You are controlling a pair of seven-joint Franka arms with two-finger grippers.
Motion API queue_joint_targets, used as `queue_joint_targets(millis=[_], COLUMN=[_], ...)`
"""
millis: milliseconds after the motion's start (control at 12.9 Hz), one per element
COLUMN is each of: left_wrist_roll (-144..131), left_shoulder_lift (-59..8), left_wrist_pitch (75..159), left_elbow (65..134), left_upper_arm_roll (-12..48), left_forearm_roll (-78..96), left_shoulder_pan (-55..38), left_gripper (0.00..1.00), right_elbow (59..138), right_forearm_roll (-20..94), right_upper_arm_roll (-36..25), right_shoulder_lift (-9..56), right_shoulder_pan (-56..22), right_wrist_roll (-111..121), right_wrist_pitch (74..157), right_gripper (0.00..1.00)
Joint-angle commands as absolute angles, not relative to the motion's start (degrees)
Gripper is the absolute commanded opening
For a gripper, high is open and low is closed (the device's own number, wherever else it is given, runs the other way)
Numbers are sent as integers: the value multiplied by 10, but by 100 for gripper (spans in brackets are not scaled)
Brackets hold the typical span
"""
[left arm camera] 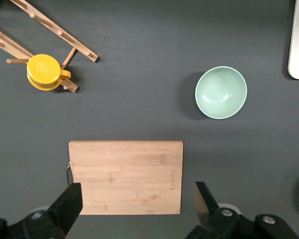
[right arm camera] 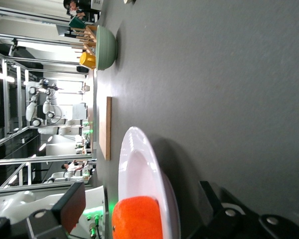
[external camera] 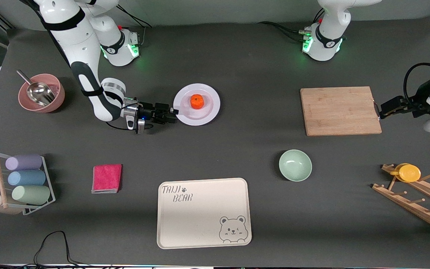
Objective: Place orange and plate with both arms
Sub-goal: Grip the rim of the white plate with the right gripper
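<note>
The orange [external camera: 196,101] sits on the white plate [external camera: 207,112], which lies on the table between the two arms' bases, toward the right arm's end. My right gripper [external camera: 173,114] is low at the plate's rim, open, its jaws on either side of the rim and not touching it. In the right wrist view the plate [right arm camera: 134,164] and the orange [right arm camera: 137,219] show between the spread fingers of the right gripper [right arm camera: 139,204]. My left gripper [external camera: 381,111] is open and empty high above the table near the wooden cutting board's [external camera: 340,110] edge; in the left wrist view the left gripper [left arm camera: 139,204] faces the board [left arm camera: 125,177].
A pale green bowl [external camera: 295,165] and a cream bear tray [external camera: 203,213] lie nearer the camera. A yellow cup [external camera: 409,172] hangs on a wooden rack [external camera: 416,201]. A pink bowl with a scoop [external camera: 41,93], a pink cloth [external camera: 106,178] and a cup rack [external camera: 24,179] are at the right arm's end.
</note>
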State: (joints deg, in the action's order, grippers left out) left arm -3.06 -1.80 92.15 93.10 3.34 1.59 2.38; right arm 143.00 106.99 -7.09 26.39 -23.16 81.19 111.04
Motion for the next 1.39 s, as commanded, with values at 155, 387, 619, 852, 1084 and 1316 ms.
queue_joint_targets(millis=[155,387,619,852,1084,1316], left_wrist_roll=[-48,-13,18,17,16,11], left_shoulder_lift=[-4,-4,-4,-4,-6,-10], left_wrist_pitch=[905,895,888,887,887,889], left_elbow=[938,934,933,933,933,932], left_upper_arm_roll=[23,23,22,24,25,25], left_forearm_roll=[14,14,-3,-18,-17,-15], left_shoulder_pan=[4,11,11,6,8,4], left_gripper=[100,100,100,100,100,100], right_elbow=[1448,1448,1443,1443,1442,1440], right_forearm_roll=[1088,1106,1171,1172,1172,1171], right_upper_arm_roll=[-68,-63,-26,-25,-24,-24], right_shoulder_lift=[300,306,324,325,329,336], right_shoulder_pan=[-241,-243,-243,-243,-243,-242], right_wrist_roll=[851,856,886,889,896,896], right_wrist_pitch=[1097,1098,1100,1102,1102,1101], right_gripper=[100,100,96,68,39,0])
